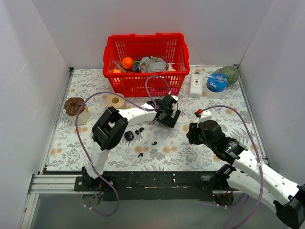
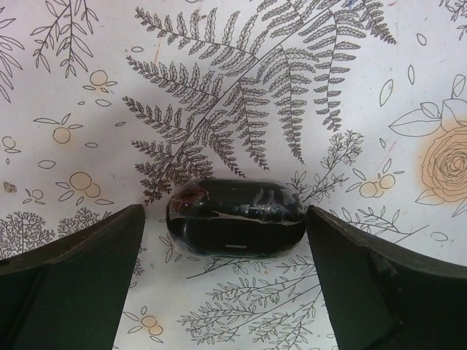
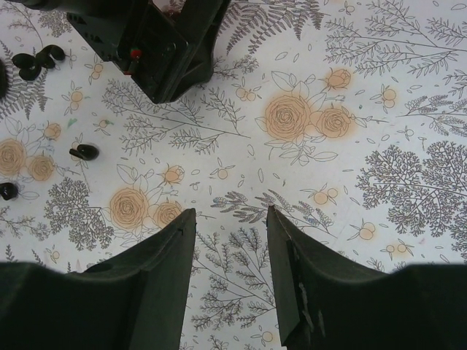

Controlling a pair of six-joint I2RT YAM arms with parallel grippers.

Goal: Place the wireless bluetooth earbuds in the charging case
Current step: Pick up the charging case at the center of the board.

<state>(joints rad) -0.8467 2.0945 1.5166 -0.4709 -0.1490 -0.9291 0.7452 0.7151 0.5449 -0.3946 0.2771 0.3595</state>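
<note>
The charging case (image 2: 233,222), glossy black and oval, lies on the floral cloth between the fingers of my left gripper (image 2: 225,213). That gripper is open, with a small gap to the case on each side. In the top view the left gripper (image 1: 167,113) hides the case. One comma-shaped earbud (image 1: 154,143) (image 3: 84,152) lies on the cloth in front of it. A second small black bud (image 1: 140,154) (image 3: 7,191) lies nearer the front edge. My right gripper (image 1: 193,133) (image 3: 231,213) hovers to the right, open with only cloth between its fingers.
A dark rounded object (image 1: 128,135) and two tiny black bits (image 1: 138,130) lie left of the buds. A red basket (image 1: 145,85) of items stands at the back. A tape roll (image 1: 115,101), a brown-topped cup (image 1: 75,109), a white bottle (image 1: 196,84) and a blue-lidded jar (image 1: 217,83) ring the work area.
</note>
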